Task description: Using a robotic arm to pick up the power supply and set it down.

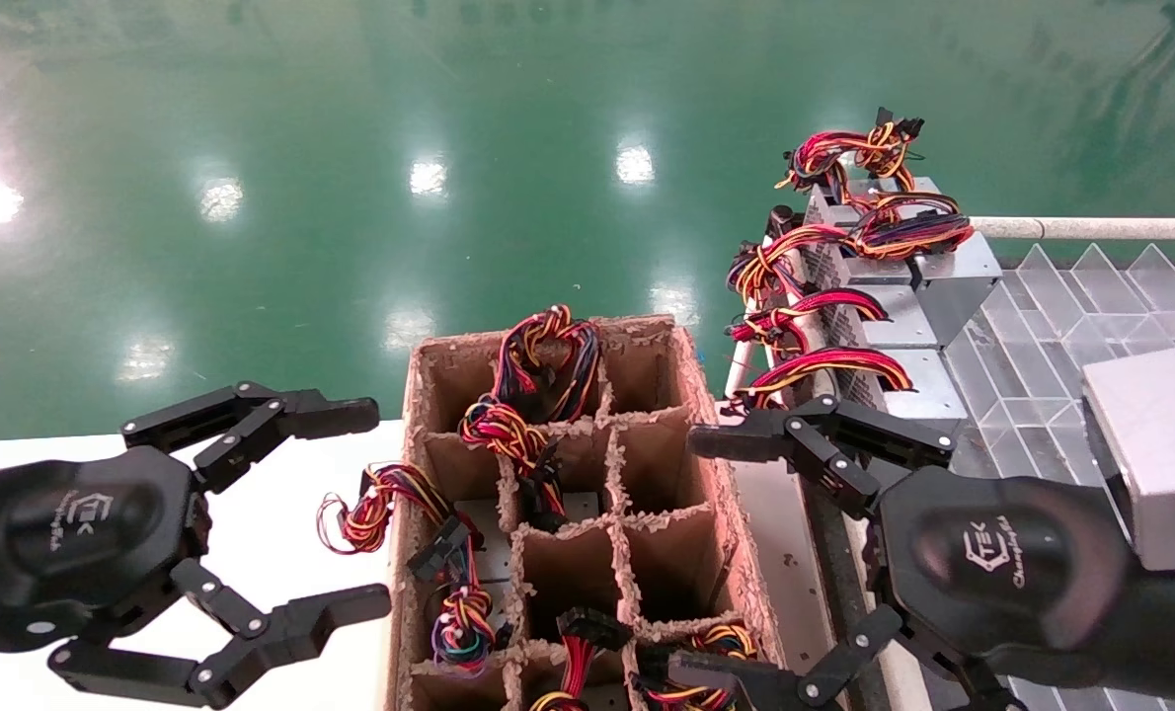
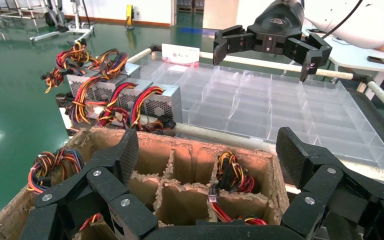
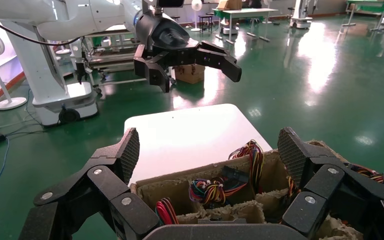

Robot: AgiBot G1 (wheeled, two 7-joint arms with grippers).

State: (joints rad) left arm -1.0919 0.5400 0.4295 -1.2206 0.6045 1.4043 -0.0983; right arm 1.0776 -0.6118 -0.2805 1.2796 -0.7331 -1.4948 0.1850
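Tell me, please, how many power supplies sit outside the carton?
5 power supplies: four in a row beside the carton, one on the clear tray; more may be hidden.

We see bright overhead light mirrored as white glare spots on the glossy green floor [image 1: 430,178], strongest at the far left of the head view. The white table [image 3: 190,132] looks nearly washed out beside the brown cardboard divider carton [image 1: 706,434], whose compartments hold soft shadow. The black left end effector [image 1: 281,513] and right end effector [image 1: 745,553] appear sharp, without motion blur.
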